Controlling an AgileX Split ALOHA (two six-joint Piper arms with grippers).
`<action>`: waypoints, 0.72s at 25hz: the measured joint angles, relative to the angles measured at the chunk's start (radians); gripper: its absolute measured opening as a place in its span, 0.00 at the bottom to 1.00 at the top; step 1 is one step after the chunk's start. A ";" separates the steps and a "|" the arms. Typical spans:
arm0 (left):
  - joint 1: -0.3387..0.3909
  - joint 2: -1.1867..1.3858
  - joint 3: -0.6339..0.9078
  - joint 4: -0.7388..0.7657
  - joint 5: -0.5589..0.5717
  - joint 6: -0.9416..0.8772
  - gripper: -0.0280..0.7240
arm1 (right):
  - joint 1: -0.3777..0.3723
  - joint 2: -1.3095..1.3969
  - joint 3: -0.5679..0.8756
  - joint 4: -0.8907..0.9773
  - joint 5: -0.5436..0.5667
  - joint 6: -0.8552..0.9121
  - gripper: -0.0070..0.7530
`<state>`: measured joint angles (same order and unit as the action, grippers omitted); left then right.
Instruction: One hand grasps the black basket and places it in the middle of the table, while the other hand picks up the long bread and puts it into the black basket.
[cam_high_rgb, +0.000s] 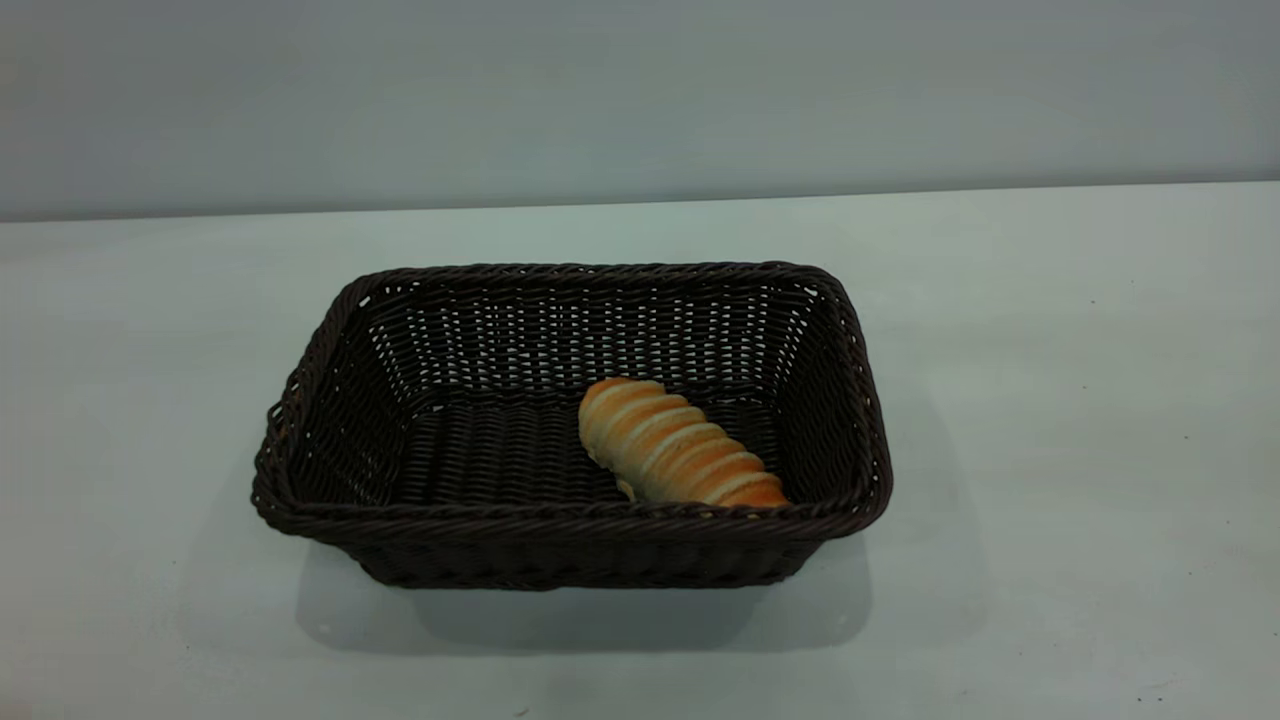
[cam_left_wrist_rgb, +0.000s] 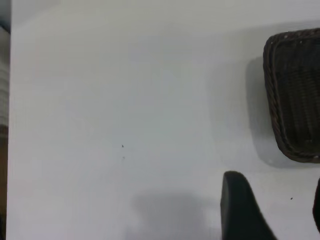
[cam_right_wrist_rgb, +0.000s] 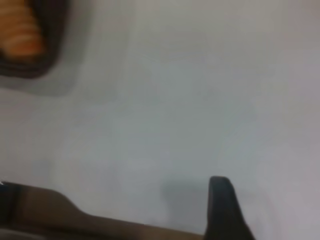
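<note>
The black basket (cam_high_rgb: 570, 540) stands on the white table (cam_high_rgb: 1050, 400), around the middle of the exterior view. The long bread (cam_high_rgb: 672, 445) lies inside it on the woven floor, slanted, towards the right front corner. Neither arm shows in the exterior view. In the left wrist view my left gripper (cam_left_wrist_rgb: 276, 181) is open and empty above bare table, with a corner of the basket (cam_left_wrist_rgb: 295, 95) farther off. In the right wrist view my right gripper (cam_right_wrist_rgb: 272, 195) shows one dark finger (cam_right_wrist_rgb: 221, 205) with bare table beside it, away from the basket corner (cam_right_wrist_rgb: 30, 70) and the bread (cam_right_wrist_rgb: 20, 35).
The table's edge shows in the left wrist view (cam_left_wrist_rgb: 8, 150), and a brown strip beyond the table edge (cam_right_wrist_rgb: 55, 217) shows in the right wrist view. A grey wall (cam_high_rgb: 640, 90) rises behind the table. A few tiny dark specks (cam_left_wrist_rgb: 122, 146) mark the tabletop.
</note>
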<state>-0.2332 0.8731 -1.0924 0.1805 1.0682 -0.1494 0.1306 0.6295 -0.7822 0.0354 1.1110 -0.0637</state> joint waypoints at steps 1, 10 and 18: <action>0.000 -0.048 0.031 0.000 -0.003 0.000 0.60 | 0.000 -0.029 0.000 0.017 0.017 -0.010 0.59; 0.000 -0.411 0.261 -0.008 0.021 -0.001 0.60 | 0.000 -0.223 0.027 0.079 0.065 -0.054 0.59; 0.000 -0.664 0.376 -0.008 0.082 -0.002 0.60 | 0.000 -0.410 0.205 0.059 0.062 -0.065 0.59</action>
<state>-0.2332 0.2095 -0.7165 0.1726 1.1498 -0.1512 0.1306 0.2196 -0.5777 0.0944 1.1732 -0.1284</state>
